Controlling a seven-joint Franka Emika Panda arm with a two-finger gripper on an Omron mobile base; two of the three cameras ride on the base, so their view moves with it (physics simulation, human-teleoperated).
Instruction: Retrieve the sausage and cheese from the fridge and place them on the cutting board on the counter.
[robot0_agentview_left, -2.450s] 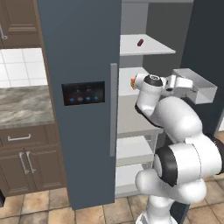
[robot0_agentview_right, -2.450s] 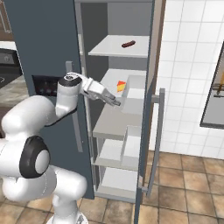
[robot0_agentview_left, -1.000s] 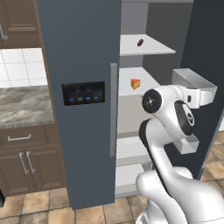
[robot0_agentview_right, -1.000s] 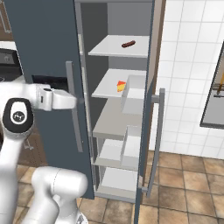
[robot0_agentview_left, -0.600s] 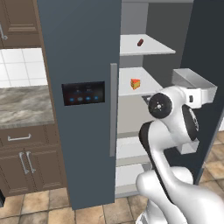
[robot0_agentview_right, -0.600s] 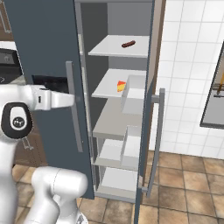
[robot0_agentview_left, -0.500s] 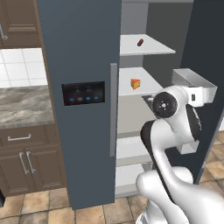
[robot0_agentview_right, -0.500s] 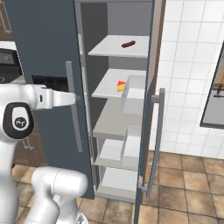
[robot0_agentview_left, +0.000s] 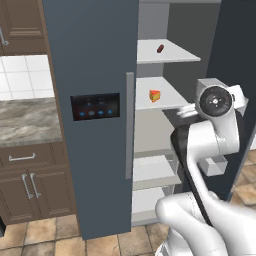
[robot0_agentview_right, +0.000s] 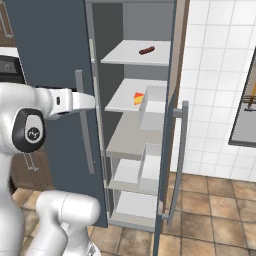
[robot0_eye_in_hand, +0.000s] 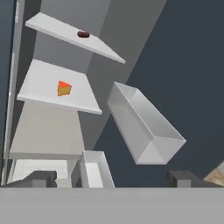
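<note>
The fridge (robot0_agentview_left: 90, 75) stands with its right door swung open. The dark red sausage (robot0_agentview_left: 160, 48) (robot0_agentview_right: 146, 50) (robot0_eye_in_hand: 83, 34) lies on the top white shelf. One shelf lower sits the yellow-orange cheese (robot0_agentview_left: 155, 95) (robot0_agentview_right: 138, 98) (robot0_eye_in_hand: 64, 88) with its red edge. My gripper (robot0_eye_in_hand: 113, 179) is open and holds nothing; it hangs back outside the fridge, well short of both shelves. Left of the fridge is a stretch of marble counter (robot0_agentview_left: 25, 120). The cutting board is out of view.
Grey door bins (robot0_eye_in_hand: 144, 127) (robot0_agentview_right: 155, 107) jut from the inside of the open right door, close to my hand. Lower white shelves (robot0_agentview_right: 130, 172) fill the fridge below. Brown cabinets (robot0_agentview_left: 25, 180) sit under the counter; a tiled wall (robot0_agentview_right: 215, 75) is at the right.
My arm has drawn back from the cheese shelf, where the hand was earlier, and folded up in front of the fridge. In the last second it is still moving. Sausage and cheese lie as before.
</note>
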